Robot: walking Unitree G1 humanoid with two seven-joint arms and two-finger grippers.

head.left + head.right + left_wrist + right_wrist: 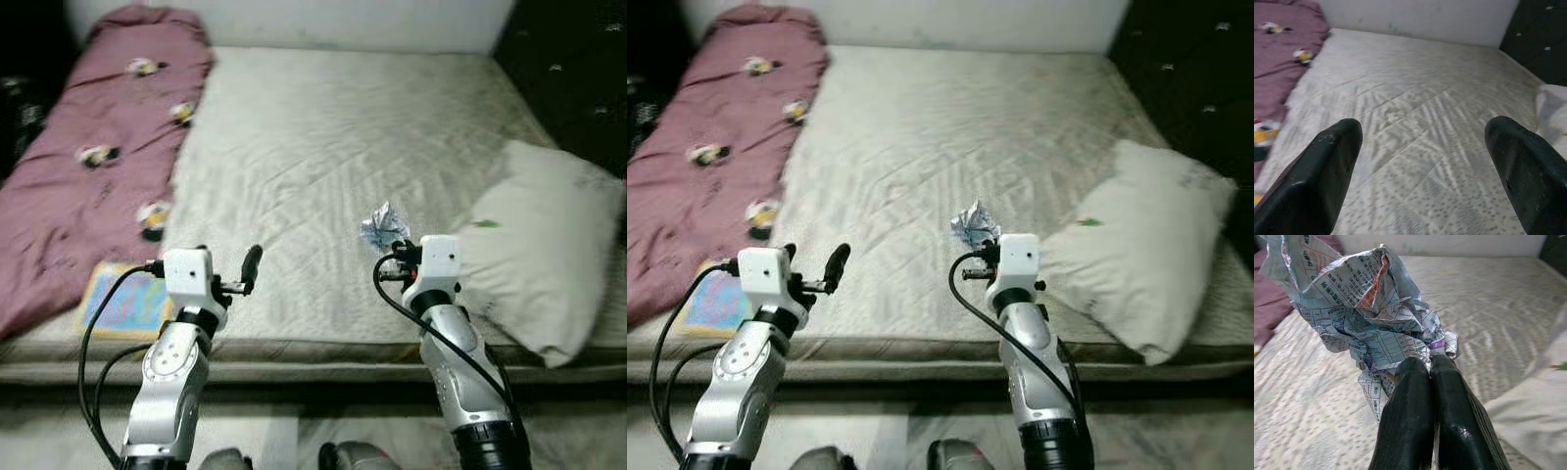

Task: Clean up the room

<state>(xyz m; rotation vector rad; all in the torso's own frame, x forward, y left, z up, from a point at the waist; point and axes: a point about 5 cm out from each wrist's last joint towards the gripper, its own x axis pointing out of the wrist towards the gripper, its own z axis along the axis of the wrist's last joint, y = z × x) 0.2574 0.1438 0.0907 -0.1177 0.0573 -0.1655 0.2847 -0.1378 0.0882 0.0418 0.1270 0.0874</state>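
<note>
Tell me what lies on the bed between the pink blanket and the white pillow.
Mostly bare mattress between the pink blanket and white pillow. In the left eye view, the crumpled paper, pinched by the right gripper, sits near the pillow.

Two silver jointed arms with white box-shaped wrist housings, looping black cables, and long, glossy black fingers (1449, 431) with rounded tips.

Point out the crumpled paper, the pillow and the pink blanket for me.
crumpled paper (1371, 313), right wrist view, middle of the printed wad pinched by the right gripper (1431, 363).
pillow (544, 255), left eye view, centre of its top face.
pink blanket (88, 186), left eye view, mid-fabric.
</note>
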